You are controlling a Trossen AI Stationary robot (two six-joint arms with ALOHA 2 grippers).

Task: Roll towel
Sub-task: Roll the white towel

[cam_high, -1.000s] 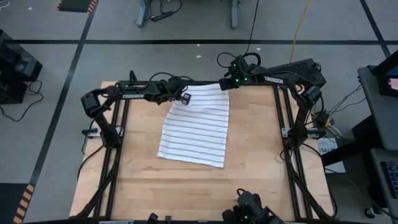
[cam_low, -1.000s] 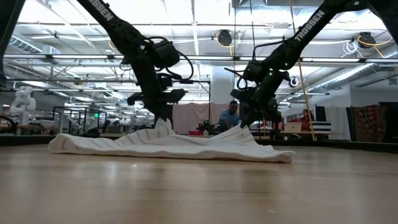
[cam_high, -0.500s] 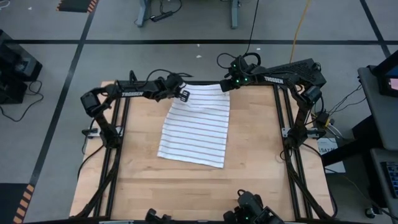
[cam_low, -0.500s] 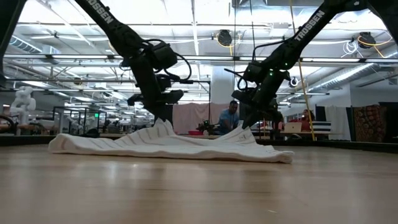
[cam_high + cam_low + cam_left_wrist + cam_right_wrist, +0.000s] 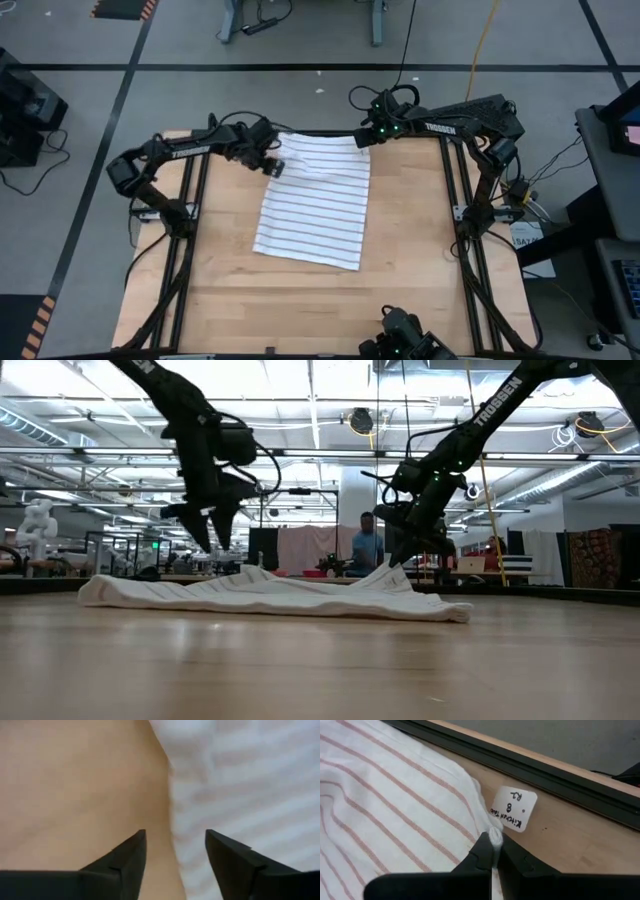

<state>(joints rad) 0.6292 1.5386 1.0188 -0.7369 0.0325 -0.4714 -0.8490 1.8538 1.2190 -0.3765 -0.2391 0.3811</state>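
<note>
The white towel with thin dark stripes lies spread flat on the wooden table, its long side running from far to near. My right gripper is shut on the towel's far right corner, beside a small white tag. My left gripper stands open above the table, just left of the towel's far left corner, and touches nothing. In the left wrist view the towel's left edge runs past the gap between the open fingers. My right gripper pinches the towel's far right corner between its two fingers, right next to the tag. The fingers slant down from the far right. That corner is raised into a small peak, while all else of the towel lies on the table.
A black frame rail runs along the table's far edge close behind the towel. Bare wood stretches from the towel's near edge to the table's front. A person stands in the room beyond the table.
My left gripper has opened and let go of the towel's far left corner. It has then drawn away toward the table's left edge, tipping more steeply downward. The peak it held has sunk flat onto the table. The right corner stays raised.
</note>
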